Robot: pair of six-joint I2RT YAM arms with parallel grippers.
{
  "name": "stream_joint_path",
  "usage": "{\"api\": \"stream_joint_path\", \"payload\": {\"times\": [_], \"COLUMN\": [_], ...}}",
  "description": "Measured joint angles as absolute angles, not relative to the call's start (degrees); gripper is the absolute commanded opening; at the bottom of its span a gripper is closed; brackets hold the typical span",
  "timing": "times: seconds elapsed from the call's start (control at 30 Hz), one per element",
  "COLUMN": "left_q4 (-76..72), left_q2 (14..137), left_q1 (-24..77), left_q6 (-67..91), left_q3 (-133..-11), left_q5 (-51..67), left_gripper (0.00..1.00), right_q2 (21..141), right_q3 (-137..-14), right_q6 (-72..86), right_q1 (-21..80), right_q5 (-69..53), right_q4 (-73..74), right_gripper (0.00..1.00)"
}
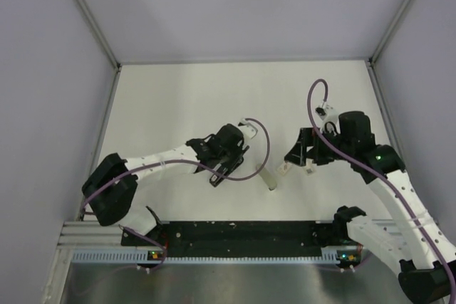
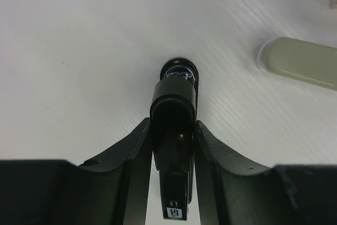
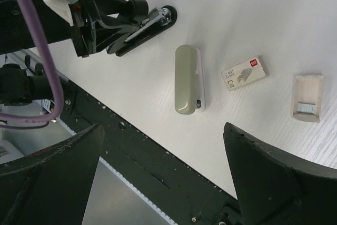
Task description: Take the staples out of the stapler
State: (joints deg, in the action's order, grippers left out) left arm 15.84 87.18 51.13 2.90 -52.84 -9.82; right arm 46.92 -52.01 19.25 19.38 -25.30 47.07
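Observation:
The slim black stapler (image 2: 174,104) stretches level along the white table, with silver metal showing at its tip. My left gripper (image 2: 174,130) is shut on the stapler's sides. In the top view the left gripper (image 1: 226,161) is at the table's middle, with the stapler (image 1: 216,179) sticking out toward the near edge. The right wrist view shows the held stapler (image 3: 142,27) at upper left. My right gripper (image 3: 168,183) is wide open and empty, raised above the table, right of the left gripper in the top view (image 1: 293,153).
A grey oblong bar (image 3: 188,80) lies between the grippers and also shows in the top view (image 1: 267,176) and the left wrist view (image 2: 300,61). A small staple box (image 3: 243,73) and a beige holder with staples (image 3: 308,98) lie beyond it. The black base rail (image 1: 242,236) runs along the near edge.

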Motion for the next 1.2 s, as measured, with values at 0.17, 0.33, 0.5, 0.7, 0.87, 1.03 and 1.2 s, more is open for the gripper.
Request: {"api": "stream_joint_path", "payload": {"times": [0.17,0.33,0.5,0.7,0.87,1.03,1.2], "left_q4": [19.6,21.4,24.3,29.1,32.0,36.1,38.2], "left_q2": [82.7,78.0,74.0,70.6,65.4,60.9,58.5], "left_q1": [51.2,51.2,51.3,51.3,51.3,51.4,51.4], "left_q6": [0.9,-1.1,-3.7,-9.1,-12.5,-15.3,-16.7], "left_q3": [-54.7,-56.2,-56.7,-56.9,-56.9,-58.3,-58.6], "left_q5": [-3.2,3.3,7.4,15.2,23.2,30.1,32.8], "left_gripper": [0.00,0.00,0.00,0.00,0.00,0.00,0.00], "right_q2": [47.0,45.9,45.9,45.9,46.5,45.4,44.8], "right_q3": [-52.0,-52.0,-52.0,-52.0,-52.0,-50.3,-49.9], "right_q6": [19.0,18.5,17.7,14.3,8.5,1.7,-1.6], "right_q1": [19.5,21.4,22.7,27.8,37.4,42.7,45.0], "right_q5": [-27.3,-28.5,-28.8,-29.7,-30.0,-32.4,-34.6], "right_q4": [45.1,42.8,41.6,39.2,37.3,34.2,31.0], "right_gripper": [0.95,0.95,0.94,0.92,0.93,0.93,0.93]}}
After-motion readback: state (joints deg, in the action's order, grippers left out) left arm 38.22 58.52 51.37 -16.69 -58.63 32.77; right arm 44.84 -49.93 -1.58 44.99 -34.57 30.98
